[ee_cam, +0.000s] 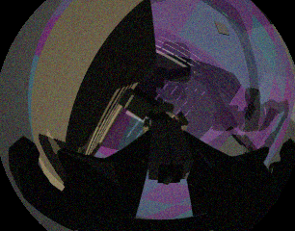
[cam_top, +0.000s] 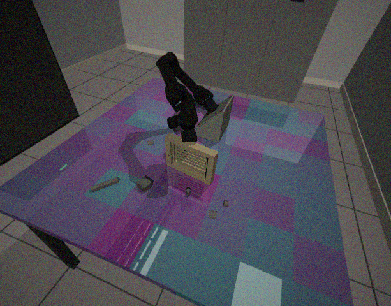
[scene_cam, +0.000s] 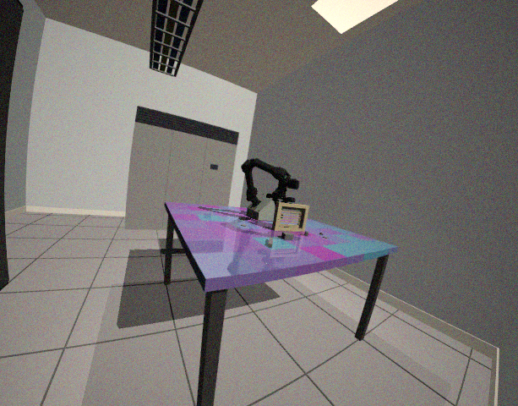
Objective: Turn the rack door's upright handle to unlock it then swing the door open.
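The tan rack frame (cam_top: 189, 169) (scene_cam: 296, 205) (ee_cam: 90, 48) stands upright, with thin slats inside it. My gripper (ee_cam: 166, 135) is low behind the frame, on the arm's side, and shut on the dark upright handle (ee_cam: 170, 146). In the wrist view the frame's top runs slanted down the left side, so the gripper is turned at an angle to the frame. The fingers and handle are hidden behind the frame in the top view. The door itself is dark and hard to make out; I cannot tell its angle or exactly how far the handle is turned.
A grey wedge (cam_top: 215, 123) stands beside the arm. On the glossy patchwork table (cam_top: 314, 213) lie a grey block (cam_top: 144, 183), a brown bar (cam_top: 104, 184), a small dark block (cam_top: 188, 190), two small pieces (cam_top: 212, 214) (cam_top: 226, 203) and a flat chip (cam_top: 150, 142).
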`<state>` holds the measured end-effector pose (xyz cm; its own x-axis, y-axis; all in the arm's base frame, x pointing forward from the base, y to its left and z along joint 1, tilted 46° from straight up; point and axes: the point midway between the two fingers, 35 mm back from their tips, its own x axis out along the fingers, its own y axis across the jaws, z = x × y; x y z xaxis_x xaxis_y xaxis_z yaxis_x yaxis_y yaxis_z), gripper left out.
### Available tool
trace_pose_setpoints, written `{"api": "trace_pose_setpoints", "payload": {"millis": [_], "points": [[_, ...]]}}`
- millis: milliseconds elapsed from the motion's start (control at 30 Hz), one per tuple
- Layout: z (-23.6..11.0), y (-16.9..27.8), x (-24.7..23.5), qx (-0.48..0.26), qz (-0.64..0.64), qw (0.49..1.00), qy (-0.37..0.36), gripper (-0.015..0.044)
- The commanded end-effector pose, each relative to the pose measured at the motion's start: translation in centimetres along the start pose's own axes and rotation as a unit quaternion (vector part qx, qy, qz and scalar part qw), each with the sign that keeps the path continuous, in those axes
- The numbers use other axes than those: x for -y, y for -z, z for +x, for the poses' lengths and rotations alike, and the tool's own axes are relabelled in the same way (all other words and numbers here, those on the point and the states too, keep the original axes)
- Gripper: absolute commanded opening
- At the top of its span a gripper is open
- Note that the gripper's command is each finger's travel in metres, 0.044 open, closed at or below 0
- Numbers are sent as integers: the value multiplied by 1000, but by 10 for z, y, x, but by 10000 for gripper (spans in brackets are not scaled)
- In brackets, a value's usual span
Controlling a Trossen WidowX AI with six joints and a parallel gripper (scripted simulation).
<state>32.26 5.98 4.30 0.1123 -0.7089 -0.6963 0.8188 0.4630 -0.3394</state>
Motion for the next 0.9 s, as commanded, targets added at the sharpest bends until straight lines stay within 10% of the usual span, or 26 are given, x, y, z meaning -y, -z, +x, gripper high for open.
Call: {"api": "trace_pose_setpoints", "payload": {"millis": [0, 533, 867], "points": [[0, 0, 0, 1, 84, 996, 0, 26], [0, 0, 0, 1, 456, 890, -1, 26], [0, 0, 0, 1, 470, 882, -1, 52]]}}
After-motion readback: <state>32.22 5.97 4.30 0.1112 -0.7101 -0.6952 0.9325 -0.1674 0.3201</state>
